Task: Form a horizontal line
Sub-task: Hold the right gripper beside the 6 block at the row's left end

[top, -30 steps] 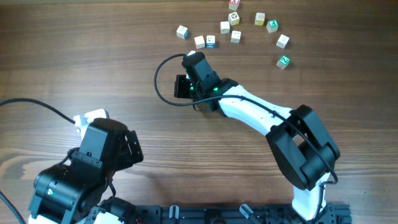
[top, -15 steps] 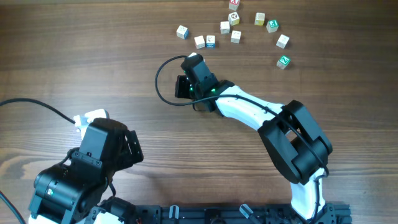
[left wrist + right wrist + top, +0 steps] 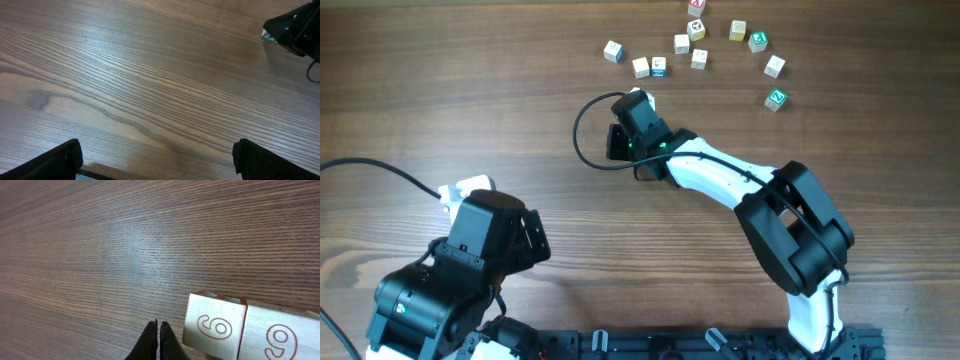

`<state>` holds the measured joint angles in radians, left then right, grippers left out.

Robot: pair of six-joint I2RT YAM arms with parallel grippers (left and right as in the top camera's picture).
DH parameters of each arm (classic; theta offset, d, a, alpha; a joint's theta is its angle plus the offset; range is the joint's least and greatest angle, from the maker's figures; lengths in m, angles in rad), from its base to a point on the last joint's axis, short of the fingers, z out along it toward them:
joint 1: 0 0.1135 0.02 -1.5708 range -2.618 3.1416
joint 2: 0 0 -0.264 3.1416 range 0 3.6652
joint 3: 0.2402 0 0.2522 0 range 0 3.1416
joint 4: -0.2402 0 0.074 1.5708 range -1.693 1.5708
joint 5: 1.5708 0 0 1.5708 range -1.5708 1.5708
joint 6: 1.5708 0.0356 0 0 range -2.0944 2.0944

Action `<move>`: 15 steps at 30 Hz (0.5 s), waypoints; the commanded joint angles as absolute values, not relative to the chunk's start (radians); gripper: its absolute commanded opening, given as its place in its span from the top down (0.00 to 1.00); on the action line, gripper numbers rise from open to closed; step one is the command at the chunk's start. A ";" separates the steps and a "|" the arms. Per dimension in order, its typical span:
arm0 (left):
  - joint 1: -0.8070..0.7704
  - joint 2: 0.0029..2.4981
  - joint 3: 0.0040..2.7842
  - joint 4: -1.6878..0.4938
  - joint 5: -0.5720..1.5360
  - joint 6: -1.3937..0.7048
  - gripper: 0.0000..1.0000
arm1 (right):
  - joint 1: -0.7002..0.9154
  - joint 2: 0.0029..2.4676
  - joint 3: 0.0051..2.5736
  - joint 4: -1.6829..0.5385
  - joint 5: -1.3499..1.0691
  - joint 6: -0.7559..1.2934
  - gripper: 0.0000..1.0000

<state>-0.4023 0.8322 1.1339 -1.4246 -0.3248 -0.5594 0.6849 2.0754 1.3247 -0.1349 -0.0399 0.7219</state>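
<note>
Small cubes, likely light, stiff and quick to slide; best pinched across opposite flat sides.
Overhead: the horizontal line point(image 3: 650, 67), upper middle, is only two cubes slightly apart; the right gripper point(image 3: 633, 103) just below hides its own tips. Left wrist: left gripper point(image 3: 156, 147), jaws wide, empty. Right wrist: jaws pressed together, empty; red-marked cubes point(image 3: 215, 325), lower right, are cut off by the frame.

Robotics laboratory bench. A left arm point(image 3: 460, 270) and a right arm point(image 3: 740, 185) rise from a black rail point(image 3: 650, 345) edging a wood-grain surface point(image 3: 470, 80). A cable point(image 3: 380, 172) trails and letter cubes point(image 3: 699, 58) lie scattered.
</note>
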 commanded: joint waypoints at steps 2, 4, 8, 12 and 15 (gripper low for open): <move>-0.394 0.830 1.129 -1.423 -0.342 -0.570 0.00 | 0.693 2.091 1.330 -0.147 -0.014 0.708 0.95; -0.394 0.830 1.129 -1.423 -0.342 -0.570 0.00 | 0.693 2.091 1.330 -0.164 0.004 0.707 0.96; -0.394 0.830 1.129 -1.423 -0.342 -0.570 0.00 | 0.693 2.091 1.330 -0.173 0.012 0.706 0.95; -0.394 0.830 1.129 -1.423 -0.342 -0.570 0.00 | 0.693 2.091 1.331 -0.174 0.027 0.706 0.95; -0.394 0.830 1.129 -1.423 -0.342 -0.570 0.00 | 0.693 2.091 1.330 -0.174 0.027 0.706 0.95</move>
